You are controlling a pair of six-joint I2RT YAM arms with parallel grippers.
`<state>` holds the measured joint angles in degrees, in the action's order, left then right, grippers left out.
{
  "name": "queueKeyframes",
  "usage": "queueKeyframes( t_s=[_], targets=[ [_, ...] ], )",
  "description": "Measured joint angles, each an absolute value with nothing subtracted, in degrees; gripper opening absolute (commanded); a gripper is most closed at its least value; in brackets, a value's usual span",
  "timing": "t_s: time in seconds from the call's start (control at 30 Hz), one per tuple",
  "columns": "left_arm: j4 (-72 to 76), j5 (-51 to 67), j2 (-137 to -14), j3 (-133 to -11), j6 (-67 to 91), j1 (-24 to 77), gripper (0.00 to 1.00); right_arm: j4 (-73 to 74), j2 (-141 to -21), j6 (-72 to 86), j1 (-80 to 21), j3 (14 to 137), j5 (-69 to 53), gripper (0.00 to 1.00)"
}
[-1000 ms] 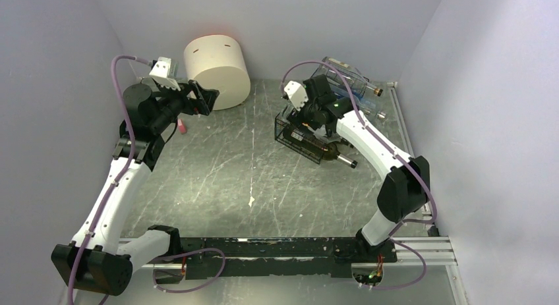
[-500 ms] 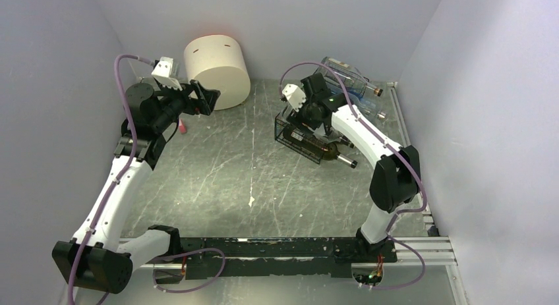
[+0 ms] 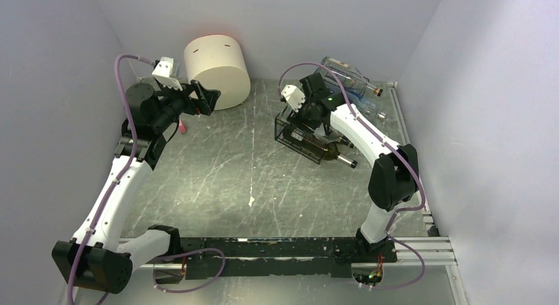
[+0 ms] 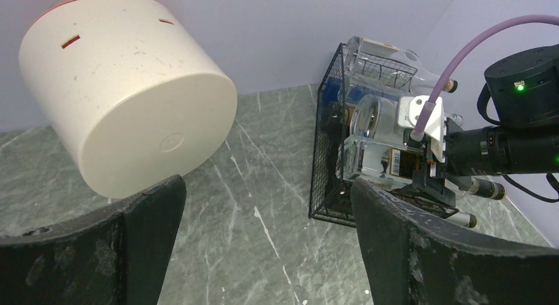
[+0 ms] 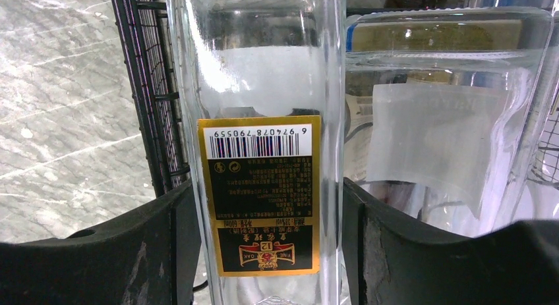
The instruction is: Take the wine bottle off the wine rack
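Wine bottle (image 5: 264, 74), clear glass with a gold-black label, sits between the right fingers (image 5: 132, 252), which are apart. It lies in the wine rack (image 5: 142, 87), far right on the tabletop (image 3: 231, 173). Left fingers (image 4: 99, 252) are wide apart, empty.

On the clear glass bottle (image 5: 264, 61) before me, I read 6 974078790559 under the barcode on its black, gold-edged label (image 5: 259, 196), plus an upside-down 12.

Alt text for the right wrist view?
A clear glass bottle with a gold-and-black barcode label sits between the two black fingers of the right gripper; contact is unclear. The black wire wine rack shows at frame left, a second clear bottle at frame right.
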<state>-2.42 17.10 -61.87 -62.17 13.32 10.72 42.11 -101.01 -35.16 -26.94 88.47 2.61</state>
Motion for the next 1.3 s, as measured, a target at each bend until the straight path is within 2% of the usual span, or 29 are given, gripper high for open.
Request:
queueKeyframes(
  t_s=[0.2, 0.33, 0.63, 0.73, 1.07, 1.3],
  targets=[
    [-2.4, 17.1, -61.9, -62.2, 13.3, 10.7, 0.99, 42.5, -101.0, -35.2, -27.3, 88.7, 2.8, 0.40],
    [-2.4, 17.1, -62.3, -62.2, 13.3, 10.7, 0.99, 42.2, -100.1, -34.8, -27.9, 87.9, 3.9, 0.31],
    [-2.4, 17.0, -63.1, -62.2, 13.3, 10.7, 0.99, 38.6, -89.9, -33.9, -30.0, 80.9, 5.4, 0.11],
    [-2.4, 16.9, -63.5, -62.2, 13.3, 10.7, 0.99, 37.6, -87.5, -33.0, -30.3, 80.1, 4.7, 0.01],
    [-2.4, 18.2, -64.6, -62.2, 14.5, 10.7, 0.99, 34.5, -86.1, -25.9, -32.1, 80.0, 1.5, 0.00],
    [0.0, 29.7, -71.1, -62.2, 22.3, 10.8, 0.99, 25.6, -85.8, -15.9, -37.1, 78.4, -0.6, 0.00]
  ],
)
